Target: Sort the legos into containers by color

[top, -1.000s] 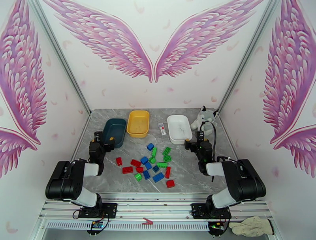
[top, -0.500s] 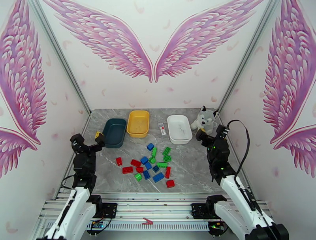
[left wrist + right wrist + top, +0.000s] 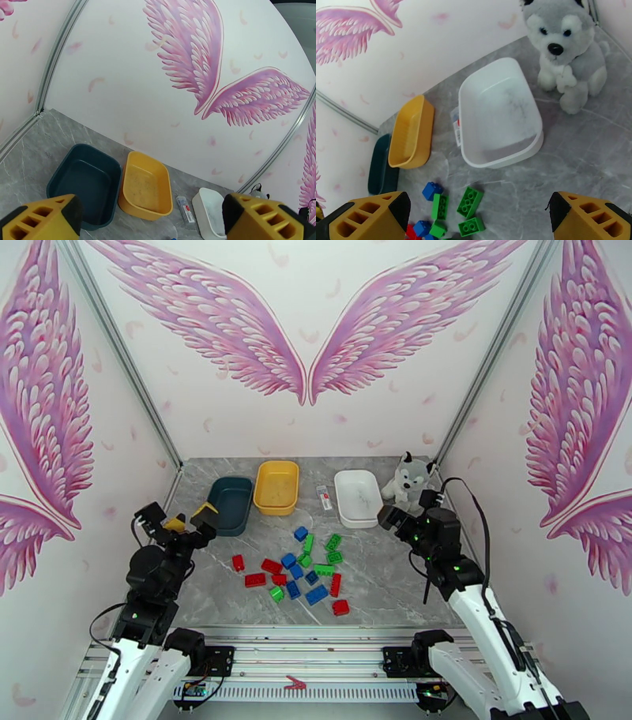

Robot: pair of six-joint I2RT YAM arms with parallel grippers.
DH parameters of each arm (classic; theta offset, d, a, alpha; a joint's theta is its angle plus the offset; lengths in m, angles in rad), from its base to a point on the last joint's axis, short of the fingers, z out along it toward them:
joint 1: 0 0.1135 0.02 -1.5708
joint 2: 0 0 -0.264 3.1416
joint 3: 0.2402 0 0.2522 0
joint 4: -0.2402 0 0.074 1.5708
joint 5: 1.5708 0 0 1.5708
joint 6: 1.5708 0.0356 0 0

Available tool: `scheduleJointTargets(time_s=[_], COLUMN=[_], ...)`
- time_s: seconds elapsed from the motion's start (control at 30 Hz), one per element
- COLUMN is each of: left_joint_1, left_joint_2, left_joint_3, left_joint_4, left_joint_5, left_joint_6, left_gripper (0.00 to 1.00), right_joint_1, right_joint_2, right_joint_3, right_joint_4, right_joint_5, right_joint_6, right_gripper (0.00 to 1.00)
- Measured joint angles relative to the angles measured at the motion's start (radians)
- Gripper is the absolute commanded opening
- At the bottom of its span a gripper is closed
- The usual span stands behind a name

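Both arms have just unfolded from their tucked pose low over the table and now stand raised, which gives me working views from the wrists. My left gripper (image 3: 189, 518) hangs by the near left corner of the dark teal shallow plastic tray (image 3: 231, 502). Its yellow fingers are spread wide with nothing between them. My right gripper (image 3: 395, 518) sits just beside the near right corner of the white plastic tray (image 3: 358, 496), likewise released and empty.

The small studded red, green and blue plastic legos (image 3: 300, 568) lie where they did, scattered loose on the grey marbled table (image 3: 379, 587) between the arms, nearer me than the trays. The teal tray, the yellow plastic tray (image 3: 276, 486) and the white one are all bare.

From the right wrist I see green bricks (image 3: 470, 201) and a blue brick (image 3: 431, 190) on my side of the white tray, with the grey-and-white plush husky (image 3: 568, 59) beside it.

I judge sorting has not begun. The lift is only the approach, and the first pick comes next. The colours lie jumbled close together, so the descent will need care.
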Motion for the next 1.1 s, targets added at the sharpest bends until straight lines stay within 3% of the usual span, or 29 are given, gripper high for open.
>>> scheduleJointTargets(time_s=[0.17, 0.27, 0.5, 0.8, 1.1], left_joint_1=[0.002, 0.002, -0.007, -0.051, -0.121], left_joint_2=[0.039, 0.127, 0.233, 0.201, 0.458], left_joint_3=[-0.036, -0.057, -0.050, -0.007, 0.044], left_joint_4=[0.044, 0.094, 0.068, 0.034, 0.027], left_joint_5=[0.086, 0.130, 0.166, 0.196, 0.206], left_joint_6=[0.002, -0.017, -0.027, 0.003, 0.025], left_gripper=[0.99, 0.99, 0.99, 0.99, 0.99], right_joint_1=[0.038, 0.130, 0.300, 0.506, 0.616], right_joint_2=[0.058, 0.139, 0.274, 0.528, 0.721], right_joint_3=[-0.026, 0.013, 0.117, 0.288, 0.418], right_joint_4=[0.102, 0.069, 0.028, -0.092, -0.219], right_joint_5=[-0.108, -0.104, -0.076, 0.110, 0.264], right_joint_6=[0.043, 0.014, -0.063, -0.135, -0.145], right_gripper=[0.91, 0.88, 0.89, 0.78, 0.71])
